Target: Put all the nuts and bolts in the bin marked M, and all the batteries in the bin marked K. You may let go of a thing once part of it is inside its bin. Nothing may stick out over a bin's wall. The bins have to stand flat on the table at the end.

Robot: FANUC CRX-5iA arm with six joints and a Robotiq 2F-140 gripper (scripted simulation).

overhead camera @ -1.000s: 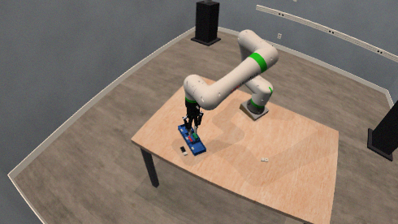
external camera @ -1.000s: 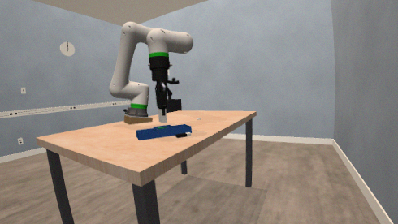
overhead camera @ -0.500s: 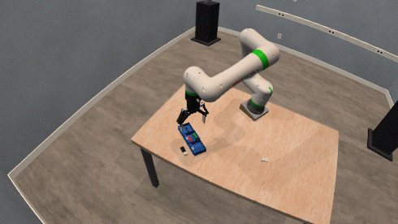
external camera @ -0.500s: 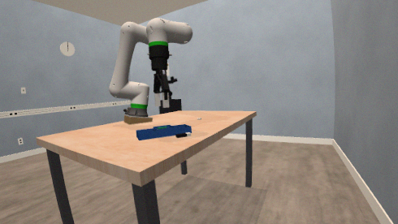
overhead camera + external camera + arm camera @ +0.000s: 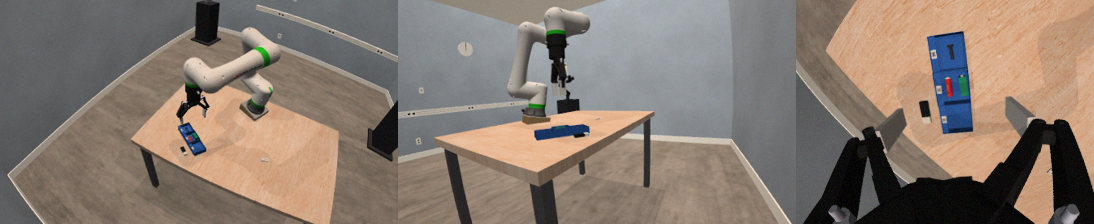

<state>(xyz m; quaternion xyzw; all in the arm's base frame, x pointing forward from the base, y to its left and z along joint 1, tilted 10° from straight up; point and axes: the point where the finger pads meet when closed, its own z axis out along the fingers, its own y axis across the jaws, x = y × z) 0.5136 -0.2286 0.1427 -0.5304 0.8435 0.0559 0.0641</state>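
Three blue bins stand in a row. The far one in the wrist view (image 5: 958, 64) holds a dark bolt (image 5: 951, 51) (image 5: 187, 129). The middle one (image 5: 942, 100) holds a red battery (image 5: 949, 87) (image 5: 190, 139) and a green battery (image 5: 963, 85) (image 5: 195, 135). The near one (image 5: 958, 117) (image 5: 198, 148) looks empty. The labels are too small to read surely. A black item with a whitish end (image 5: 925, 111) (image 5: 183, 150) (image 5: 581, 135) lies beside the row. Two small whitish pieces (image 5: 265, 160), perhaps nuts, lie apart. My gripper (image 5: 192, 118) (image 5: 559, 93) (image 5: 953, 111) is wide open and empty, above the bins.
The wooden table (image 5: 300, 142) (image 5: 495, 142) carries the arm's base (image 5: 254, 110) (image 5: 536, 119) at its back. The table's edge runs close to the bins and the black item.
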